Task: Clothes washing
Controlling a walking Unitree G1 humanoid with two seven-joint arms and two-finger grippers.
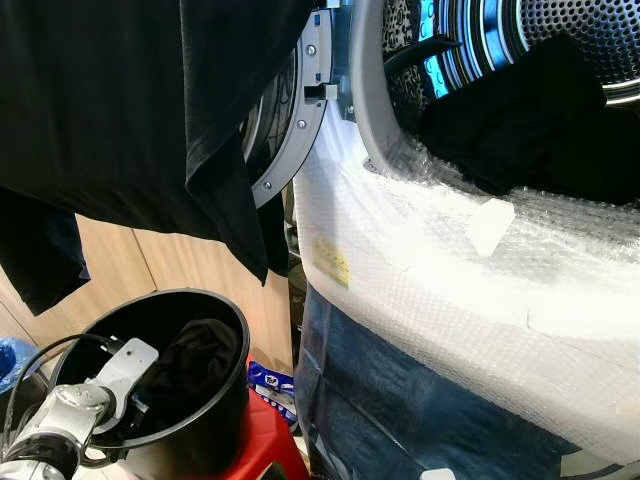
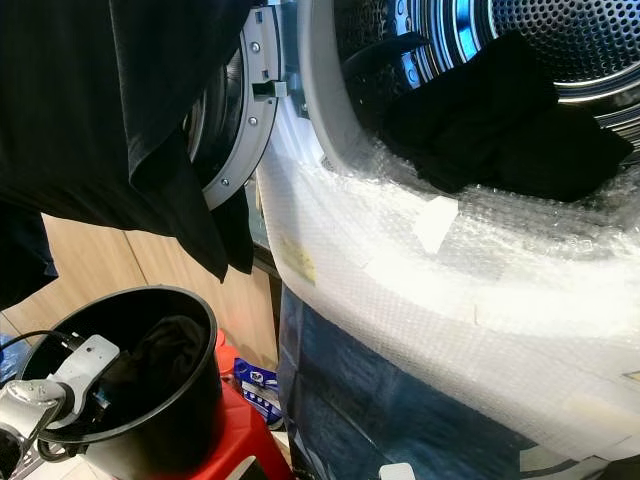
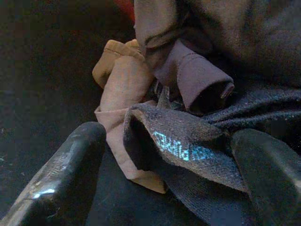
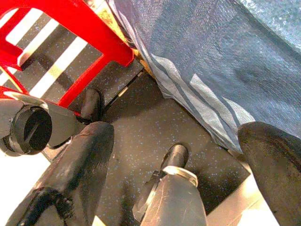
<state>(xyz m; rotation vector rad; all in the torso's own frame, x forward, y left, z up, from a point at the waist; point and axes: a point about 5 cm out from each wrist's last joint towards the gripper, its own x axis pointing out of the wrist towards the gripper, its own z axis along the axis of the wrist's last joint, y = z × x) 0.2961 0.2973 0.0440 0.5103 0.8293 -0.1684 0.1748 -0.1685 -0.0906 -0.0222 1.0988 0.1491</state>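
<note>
A black bucket (image 1: 232, 312) stands on a red stool (image 1: 266, 442) at the lower left, with dark clothes (image 1: 196, 352) inside. My left arm (image 1: 98, 388) reaches into it. In the left wrist view my left gripper (image 3: 169, 141) is open, its fingers (image 3: 70, 160) either side of a dark sock with blue lettering (image 3: 183, 147); a tan cloth (image 3: 121, 80) and a grey-brown garment (image 3: 197, 75) lie beside it. A black garment (image 1: 540, 112) hangs over the lip of the washer drum (image 1: 585, 30). My right gripper (image 4: 176, 134) hangs open above the floor, holding nothing.
The washer door (image 1: 300, 120) stands open at the top centre. Bubble wrap (image 1: 430, 262) covers the machine's front, with blue sheeting (image 1: 400, 400) below. A large black cloth (image 1: 120, 100) hangs across the upper left. Wooden panels (image 1: 180, 270) stand behind the bucket.
</note>
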